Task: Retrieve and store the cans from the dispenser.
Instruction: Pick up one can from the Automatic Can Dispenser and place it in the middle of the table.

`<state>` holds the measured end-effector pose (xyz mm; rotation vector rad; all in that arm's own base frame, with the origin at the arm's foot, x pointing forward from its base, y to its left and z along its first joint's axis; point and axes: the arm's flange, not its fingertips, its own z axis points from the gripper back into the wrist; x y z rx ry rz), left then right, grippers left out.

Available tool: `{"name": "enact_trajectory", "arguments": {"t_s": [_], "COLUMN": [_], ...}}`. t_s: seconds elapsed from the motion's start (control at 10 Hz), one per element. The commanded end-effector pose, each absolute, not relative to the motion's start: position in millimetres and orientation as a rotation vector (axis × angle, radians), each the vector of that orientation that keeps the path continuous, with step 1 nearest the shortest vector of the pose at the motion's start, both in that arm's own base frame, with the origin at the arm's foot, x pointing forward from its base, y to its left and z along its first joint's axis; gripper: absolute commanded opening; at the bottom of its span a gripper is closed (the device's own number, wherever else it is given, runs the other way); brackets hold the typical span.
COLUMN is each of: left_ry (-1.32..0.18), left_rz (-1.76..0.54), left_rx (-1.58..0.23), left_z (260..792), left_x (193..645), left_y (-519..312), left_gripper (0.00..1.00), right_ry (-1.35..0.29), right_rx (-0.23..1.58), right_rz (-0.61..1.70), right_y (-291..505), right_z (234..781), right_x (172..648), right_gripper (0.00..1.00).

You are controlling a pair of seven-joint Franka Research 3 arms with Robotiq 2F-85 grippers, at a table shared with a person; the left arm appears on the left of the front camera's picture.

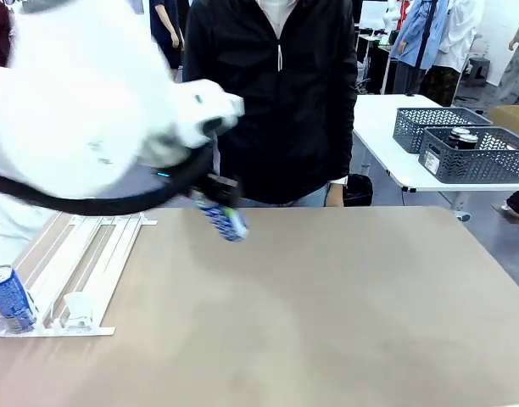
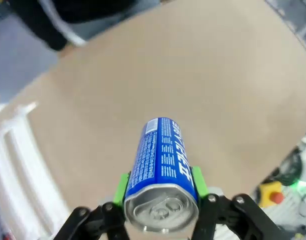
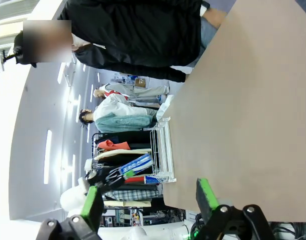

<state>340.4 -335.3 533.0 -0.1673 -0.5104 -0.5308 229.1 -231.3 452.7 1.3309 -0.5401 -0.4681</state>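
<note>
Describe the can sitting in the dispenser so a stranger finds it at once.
On the tan table, find the white wire dispenser at the left side. At its low near end stands a blue can with a silver top. It is upright in the rack, while the other can hangs tilted in the left end effector above the table.

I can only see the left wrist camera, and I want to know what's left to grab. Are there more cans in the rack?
Observer: One more blue can stands at the dispenser's low end.
Operator: Is there a basket anywhere?
Observer: Two grey baskets sit on a white table beyond ours, to the right.
Operator: Is the other arm busy?
Observer: No, the right gripper is open, holding nothing.
</note>
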Motion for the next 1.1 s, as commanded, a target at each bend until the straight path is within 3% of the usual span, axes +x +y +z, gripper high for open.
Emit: {"name": "enact_trajectory", "arguments": {"t_s": [0.0,0.4,1.0], "left_ry": [-0.435,-0.232,-0.146], "left_rz": [-0.555,-0.604,-0.600], "left_rx": [-0.156,-0.009,-0.006], "left_z": [509,427,402], "left_x": [383,399,407], "left_y": [-379,-438,-444], "left_gripper": [0.00,0.00,0.00], "right_ry": [-0.533,-0.533,-0.533], "right_rx": [1.322,1.322,1.322], "right_rz": [-0.450,-0.450,-0.450], "right_y": [-232,-232,-232], "right_z": [453,453,453], "right_x": [225,225,225], "right_gripper": [1.00,1.00,1.00]}}
